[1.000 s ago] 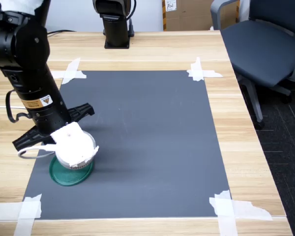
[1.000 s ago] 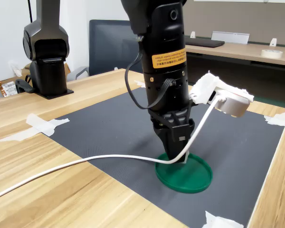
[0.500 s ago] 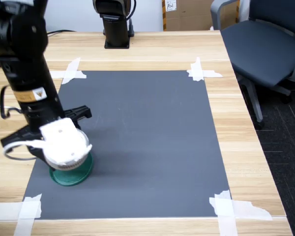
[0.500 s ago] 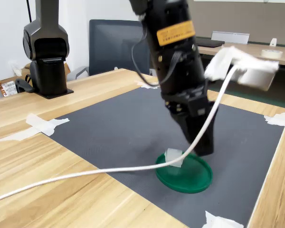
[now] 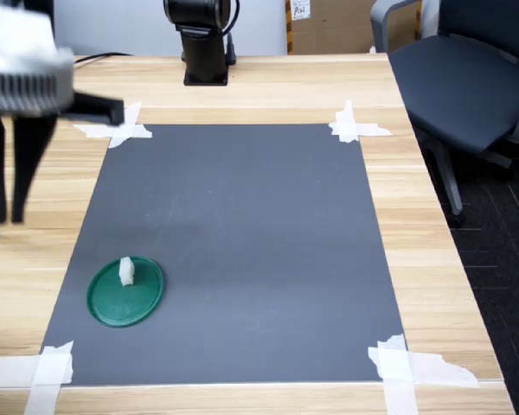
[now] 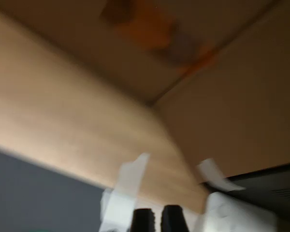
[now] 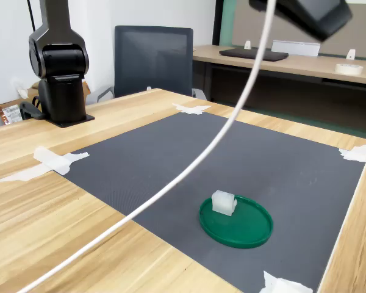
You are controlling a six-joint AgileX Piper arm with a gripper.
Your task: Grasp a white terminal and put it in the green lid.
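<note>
The white terminal (image 5: 126, 271) (image 7: 223, 202) stands inside the green lid (image 5: 131, 304) (image 7: 247, 231), close to the rim, on the black mat near the first exterior view's lower left. My gripper (image 5: 9, 216) hangs high above the table at the first exterior view's left edge, well away from the lid. Its two dark fingers point down with a narrow gap and nothing between them. In the blurred wrist view the gripper (image 6: 157, 220) shows the same small gap over wood and a tape strip. In the second exterior view only a dark part of the arm shows at the top.
A black mat (image 5: 259, 216) is taped to the wooden table with white tape (image 5: 355, 125) at its corners. A black arm base (image 5: 203, 43) (image 7: 61, 73) stands at the table's far edge. An office chair (image 5: 467, 69) sits beside the table. A white cable (image 7: 219, 140) hangs across the second exterior view.
The arm rose from the lid and swung away toward the first exterior view's upper left. The white terminal stayed behind in the green lid.
</note>
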